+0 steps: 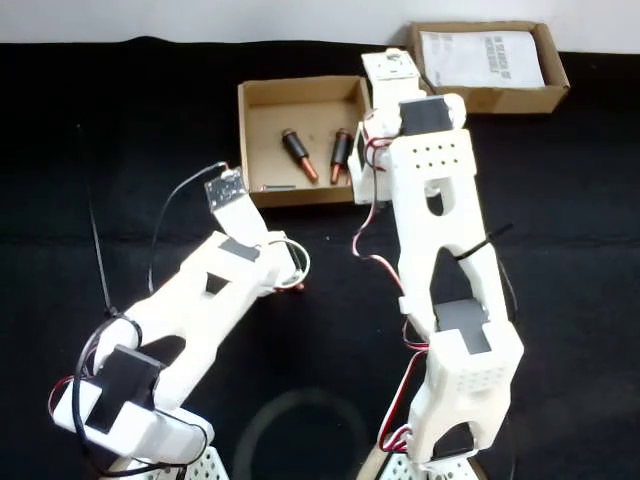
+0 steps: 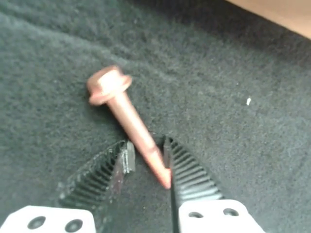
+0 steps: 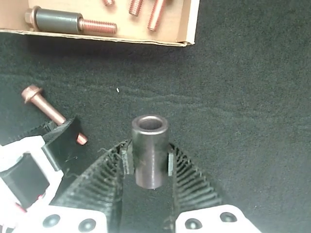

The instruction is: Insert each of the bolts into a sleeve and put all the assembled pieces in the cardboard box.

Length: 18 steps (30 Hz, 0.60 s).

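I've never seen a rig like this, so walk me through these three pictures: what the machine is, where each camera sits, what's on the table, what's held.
These are two robot arms, the left arm and the right arm, at a black-covered table. One picture looks down from above; the other two come from a camera on each wrist. The right gripper is clamped on a dark metal sleeve. The left gripper sits open round the tip of a copper bolt. The cardboard box holds finished pieces, bolts already in sleeves.

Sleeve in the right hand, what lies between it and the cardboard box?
Just bare black cloth, seen in the right wrist view between the sleeve and the cardboard box.
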Motion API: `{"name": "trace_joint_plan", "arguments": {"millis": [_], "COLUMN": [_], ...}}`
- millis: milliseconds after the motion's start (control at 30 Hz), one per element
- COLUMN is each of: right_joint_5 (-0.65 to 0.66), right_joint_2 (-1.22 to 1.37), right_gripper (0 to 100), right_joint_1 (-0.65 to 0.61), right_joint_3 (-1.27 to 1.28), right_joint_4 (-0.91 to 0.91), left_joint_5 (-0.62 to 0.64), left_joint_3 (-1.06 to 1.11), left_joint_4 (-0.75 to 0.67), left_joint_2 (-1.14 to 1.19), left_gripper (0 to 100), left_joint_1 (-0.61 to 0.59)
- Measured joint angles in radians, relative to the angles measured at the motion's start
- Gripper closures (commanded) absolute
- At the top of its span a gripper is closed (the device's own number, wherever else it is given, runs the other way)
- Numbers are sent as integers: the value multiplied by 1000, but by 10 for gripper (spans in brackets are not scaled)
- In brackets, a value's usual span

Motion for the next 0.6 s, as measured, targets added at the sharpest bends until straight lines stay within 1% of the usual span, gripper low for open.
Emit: {"name": "trace_joint_plan", "arguments": {"millis": [133, 200, 233, 300, 367, 400, 600], "right_joint_5": [3, 3, 3, 3, 3, 3, 3], "right_joint_2": [0, 0, 0, 0, 0, 0, 0], "right_gripper": [992, 992, 992, 992, 992, 992, 992], "right_joint_1": [0, 0, 0, 0, 0, 0, 0], "right_joint_3": [0, 0, 0, 0, 0, 0, 0], "right_joint_4": [0, 0, 0, 0, 0, 0, 0], "left_joint_5": [0, 0, 0, 2, 5, 0, -8], "left_joint_3": [-20, -34, -44, -72, -98, -109, -123], "left_joint_4": [0, 5, 15, 46, 72, 77, 80], "left_joint_2": [28, 43, 51, 68, 81, 86, 95], "left_gripper": [845, 867, 896, 996, 978, 991, 991], "left_joint_1": [-5, -6, -6, -8, -8, -8, -6]}}
